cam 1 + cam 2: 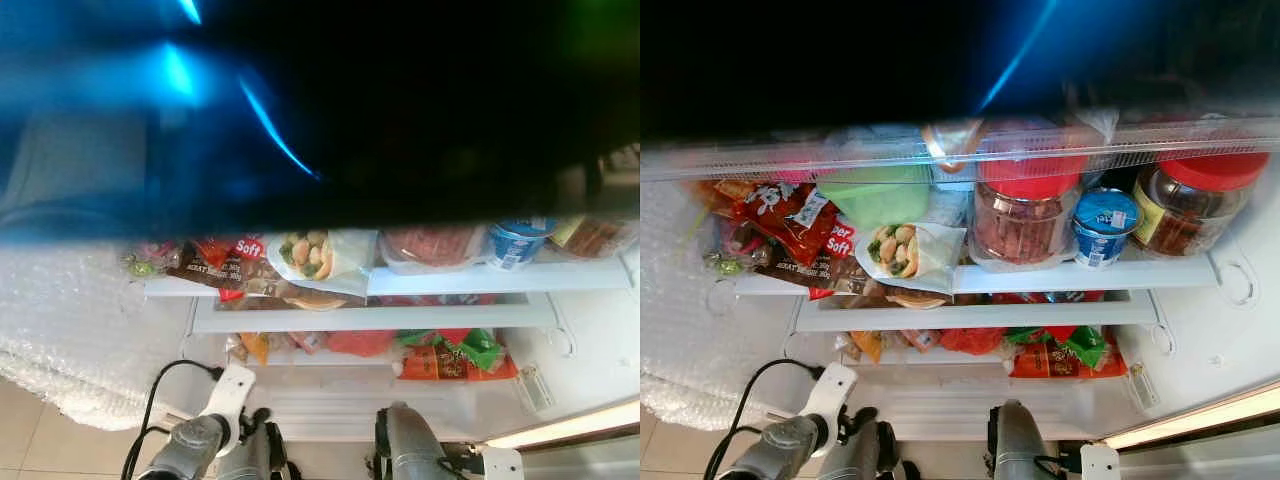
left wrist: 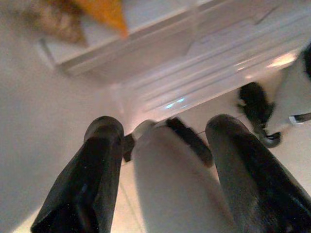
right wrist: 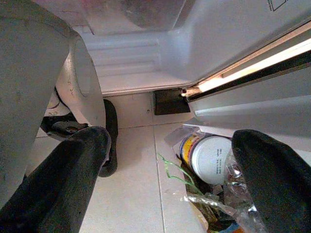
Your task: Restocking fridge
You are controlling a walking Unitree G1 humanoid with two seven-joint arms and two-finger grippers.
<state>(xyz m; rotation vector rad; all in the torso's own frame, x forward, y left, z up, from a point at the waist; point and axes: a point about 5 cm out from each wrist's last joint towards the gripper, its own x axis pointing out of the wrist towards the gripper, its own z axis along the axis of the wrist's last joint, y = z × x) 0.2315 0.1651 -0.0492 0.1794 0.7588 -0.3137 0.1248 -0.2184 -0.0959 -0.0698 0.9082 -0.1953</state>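
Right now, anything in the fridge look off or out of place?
Yes. The wrap on the middle shelf overhangs its front edge, tilted down toward the shelf below, so it might slide off. Snack packets beside it are heaped loosely. The red-lidded jars and the blue-lidded cup stand upright.

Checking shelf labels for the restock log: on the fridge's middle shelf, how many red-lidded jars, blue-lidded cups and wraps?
Red-lidded jars: 2, one mid-shelf, one at the right end
Blue-lidded cups: 1, between the two jars
Wraps: 1, left of the jars
Total: 4
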